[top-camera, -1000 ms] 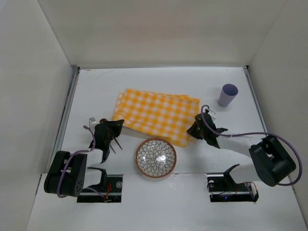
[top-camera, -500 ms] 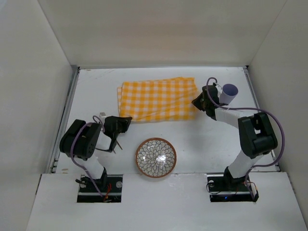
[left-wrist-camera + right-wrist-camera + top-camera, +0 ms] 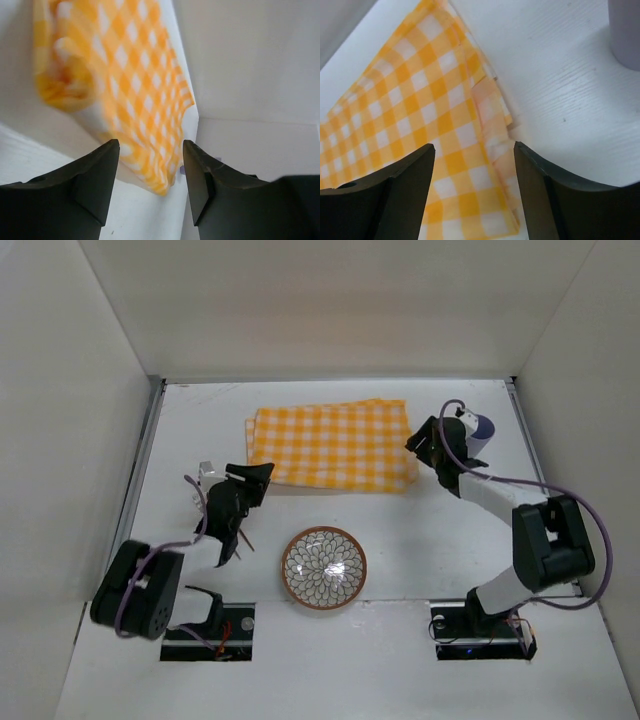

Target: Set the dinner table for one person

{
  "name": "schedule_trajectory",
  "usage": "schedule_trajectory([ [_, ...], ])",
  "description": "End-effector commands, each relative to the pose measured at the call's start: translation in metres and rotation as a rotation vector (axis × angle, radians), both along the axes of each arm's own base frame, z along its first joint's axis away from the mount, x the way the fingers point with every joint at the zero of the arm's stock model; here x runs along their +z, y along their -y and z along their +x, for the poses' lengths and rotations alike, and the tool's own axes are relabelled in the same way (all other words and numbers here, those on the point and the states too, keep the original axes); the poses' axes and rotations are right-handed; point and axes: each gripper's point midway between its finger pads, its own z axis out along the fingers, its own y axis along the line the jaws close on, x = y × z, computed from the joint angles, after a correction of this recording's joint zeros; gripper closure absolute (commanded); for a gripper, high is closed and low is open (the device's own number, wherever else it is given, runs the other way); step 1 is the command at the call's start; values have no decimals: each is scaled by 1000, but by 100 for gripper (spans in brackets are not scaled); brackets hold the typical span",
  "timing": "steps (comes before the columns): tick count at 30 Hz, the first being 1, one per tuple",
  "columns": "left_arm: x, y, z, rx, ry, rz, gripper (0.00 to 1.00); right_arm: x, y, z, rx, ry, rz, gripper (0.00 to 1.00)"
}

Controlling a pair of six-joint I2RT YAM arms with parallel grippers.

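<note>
The worktop (image 3: 190, 430) fills the view, rigid, not for gripping. On its far middle the cloth (image 3: 330, 445) lies flat: limp, light, pinch a corner. The bowl (image 3: 324, 567) at near centre (probably ceramic, breakable): take the rim. The left tool (image 3: 150, 145) and right tool (image 3: 474, 150) stand spread, empty

One yellow-checked cloth (image 3: 330, 445), one patterned bowl (image 3: 324, 567), one lilac cup (image 3: 484, 430) and two robot arms (image 3: 490, 496) on one dinner table (image 3: 200, 430).

cloth (image 3: 330, 445) behind bowl (image 3: 324, 567) on table (image 3: 200, 420), cup (image 3: 484, 428) right of cloth
</note>
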Motion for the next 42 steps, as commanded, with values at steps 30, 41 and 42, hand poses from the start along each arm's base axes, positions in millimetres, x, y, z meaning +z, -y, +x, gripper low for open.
schedule_trajectory([
  [30,-45,-30,11,56,-215,406,71,-61,-100,-63,180,-84,194,83],
  [41,-55,-37,-8,56,-219,404,69,-67,-77,-76,126,-112,180,86],
  [42,-55,-38,-8,56,-219,406,69,-68,-78,-78,129,-116,178,86],
])
